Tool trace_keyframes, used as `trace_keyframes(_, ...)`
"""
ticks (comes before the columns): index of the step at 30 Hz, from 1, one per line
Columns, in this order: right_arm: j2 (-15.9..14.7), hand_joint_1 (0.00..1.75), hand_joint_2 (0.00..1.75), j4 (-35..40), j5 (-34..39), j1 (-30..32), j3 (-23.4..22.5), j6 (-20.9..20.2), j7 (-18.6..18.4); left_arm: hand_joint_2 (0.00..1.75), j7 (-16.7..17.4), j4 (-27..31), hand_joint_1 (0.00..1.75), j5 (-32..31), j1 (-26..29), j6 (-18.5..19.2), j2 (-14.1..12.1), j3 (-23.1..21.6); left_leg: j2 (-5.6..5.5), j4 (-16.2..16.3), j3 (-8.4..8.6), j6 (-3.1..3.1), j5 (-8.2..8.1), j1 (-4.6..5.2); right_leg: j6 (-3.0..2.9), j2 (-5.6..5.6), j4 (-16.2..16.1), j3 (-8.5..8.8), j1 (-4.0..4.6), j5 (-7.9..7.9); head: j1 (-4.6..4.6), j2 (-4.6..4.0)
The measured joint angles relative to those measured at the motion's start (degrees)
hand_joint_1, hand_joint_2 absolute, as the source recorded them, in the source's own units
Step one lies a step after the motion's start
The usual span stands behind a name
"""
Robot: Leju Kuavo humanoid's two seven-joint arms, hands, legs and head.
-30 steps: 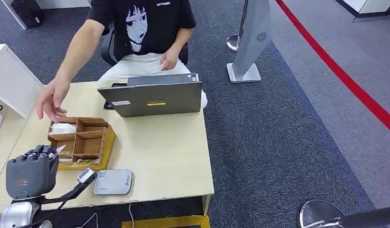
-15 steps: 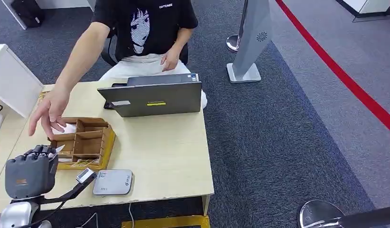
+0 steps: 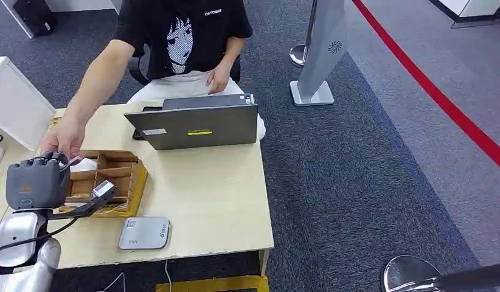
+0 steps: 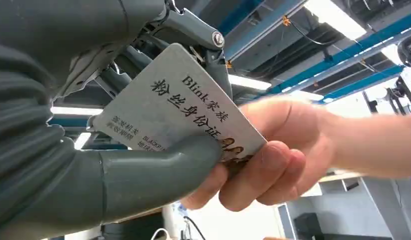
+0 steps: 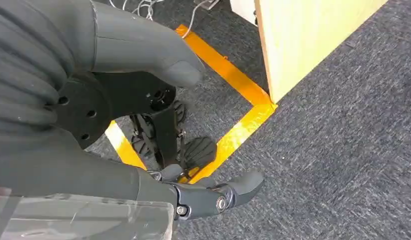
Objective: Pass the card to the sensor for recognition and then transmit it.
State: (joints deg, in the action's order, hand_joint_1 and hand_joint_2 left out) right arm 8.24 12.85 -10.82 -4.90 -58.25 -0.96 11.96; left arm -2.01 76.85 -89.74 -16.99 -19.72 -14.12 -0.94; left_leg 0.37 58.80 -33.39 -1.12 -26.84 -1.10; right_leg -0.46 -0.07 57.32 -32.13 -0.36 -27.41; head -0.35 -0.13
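Note:
My left hand [image 3: 38, 182] is raised over the table's left side and pinches a grey printed card [image 4: 178, 107] between thumb and fingers. A person's hand [image 4: 273, 150] grips the card's far end in the left wrist view; from the head view that hand [image 3: 60, 141] meets mine just behind it. The flat grey card sensor [image 3: 144, 233] lies on the table near its front edge, to the right of and nearer than my left hand. My right hand [image 5: 143, 115] hangs beside the table over the carpet, fingers apart and holding nothing.
A wooden compartment box [image 3: 111, 179] stands right of my left hand. A grey laptop [image 3: 196, 126] sits at the table's back, with the person seated behind it. The wooden table [image 3: 211, 194] ends at the right above dark carpet and yellow floor tape [image 5: 233, 135].
My left hand has risen and moved away from me with the card. The person's hand came down toward it and now grips the card's far end.

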Motion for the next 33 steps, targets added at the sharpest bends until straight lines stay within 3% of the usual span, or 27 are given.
trace_keyframes(18, -0.02, 0.00, 1.75, 0.00, -1.03, 0.03, -0.02, 0.20, -0.11, 1.75, -1.22, -1.57, 1.75, 0.00, -0.42, -2.64, 0.00, -0.28, 0.09, -0.01, -0.08, 0.00, -0.05, 0.00, 0.01, 0.11, 0.00, -0.11, 0.00, -0.02, 0.00, 0.00)
trace_keyframes(19, -0.02, 0.00, 1.75, 0.00, -1.03, 0.03, -0.02, 0.20, -0.11, 1.75, -1.22, -1.57, 0.10, 0.00, -0.42, -2.64, 0.00, -0.28, 0.09, 0.00, -0.09, 0.00, -0.05, 0.00, 0.01, 0.11, 0.00, -0.11, 0.00, -0.02, 0.00, 0.00)
trace_keyframes(20, -0.02, 0.00, 1.75, 0.00, -1.03, 0.03, -0.02, 0.20, -0.11, 1.75, -1.22, -1.57, 0.00, 0.00, -0.42, -2.66, 0.00, -0.28, 0.09, 0.00, -0.09, 0.01, -0.05, 0.00, 0.01, 0.11, 0.00, -0.11, 0.00, -0.02, 0.00, 0.00)
trace_keyframes(33, -0.07, 0.00, 1.75, 0.00, -1.36, 0.04, -0.02, 0.28, -0.13, 1.75, 0.02, -1.46, 0.00, 0.00, 1.08, -3.25, 0.00, -0.28, 0.00, 0.00, -0.10, 0.01, -0.02, 0.00, 0.02, 0.03, 0.00, -0.10, 0.00, -0.02, 0.00, 0.00)
